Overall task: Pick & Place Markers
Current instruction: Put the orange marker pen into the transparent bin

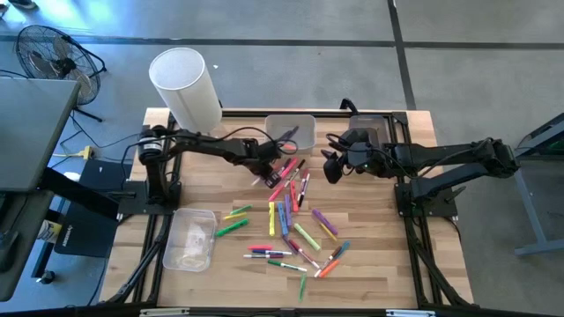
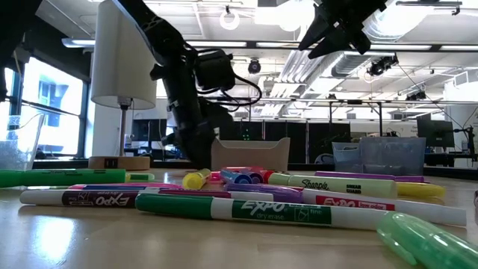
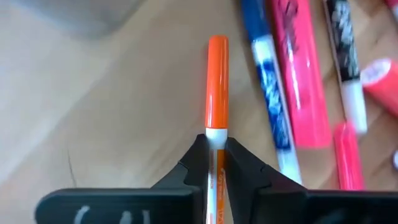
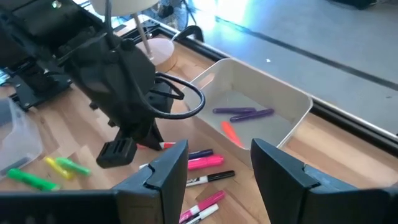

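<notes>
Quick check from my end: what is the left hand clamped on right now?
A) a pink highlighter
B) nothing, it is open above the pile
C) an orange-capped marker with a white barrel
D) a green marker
C: in the left wrist view the left hand has its fingers shut on the white barrel of the orange-capped marker, with the pink and blue markers lying untouched beside it.

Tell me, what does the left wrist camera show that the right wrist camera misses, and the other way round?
Only the left wrist view shows the left gripper shut on an orange marker, white barrel pinched between the jaws.

Only the right wrist view shows the clear bin holding two purple markers and an orange one, plus the right gripper with its jaws open and holding nothing.

Both show pink markers lying on the wooden table.
</notes>
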Robot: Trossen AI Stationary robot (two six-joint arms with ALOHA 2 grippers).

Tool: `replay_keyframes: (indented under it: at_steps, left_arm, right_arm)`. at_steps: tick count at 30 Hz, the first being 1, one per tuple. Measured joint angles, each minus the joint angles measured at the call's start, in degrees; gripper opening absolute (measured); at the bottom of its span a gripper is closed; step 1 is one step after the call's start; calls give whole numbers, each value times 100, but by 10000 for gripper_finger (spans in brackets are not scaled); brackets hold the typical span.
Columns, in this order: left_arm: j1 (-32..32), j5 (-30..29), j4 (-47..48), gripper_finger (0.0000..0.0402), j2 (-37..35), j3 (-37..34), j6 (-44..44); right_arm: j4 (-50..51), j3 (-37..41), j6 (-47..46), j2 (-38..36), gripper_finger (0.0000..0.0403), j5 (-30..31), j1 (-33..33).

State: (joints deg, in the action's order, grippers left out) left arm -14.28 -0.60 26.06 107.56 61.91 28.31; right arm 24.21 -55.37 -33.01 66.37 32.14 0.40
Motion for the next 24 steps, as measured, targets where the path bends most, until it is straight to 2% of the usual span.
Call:
replay_keyframes:
  at_steps: [9, 13, 18, 24]
  left_arm:
    - [15, 151, 1415, 19, -896, -85, 449]
    - [182, -284, 2039, 19, -1532, -85, 819]
    - [561, -658, 2273, 17, -2491, -68, 1571]
    - [1545, -1249, 3316, 17, -3412, -59, 3116]
  right_arm:
    - [77, 0, 4, 0, 165, -264, 2]
    - [175, 0, 4, -2, 165, -293, 2]
    - [309, 0, 4, -2, 165, -335, 2]
    - [473, 0, 4, -2, 165, -345, 2]
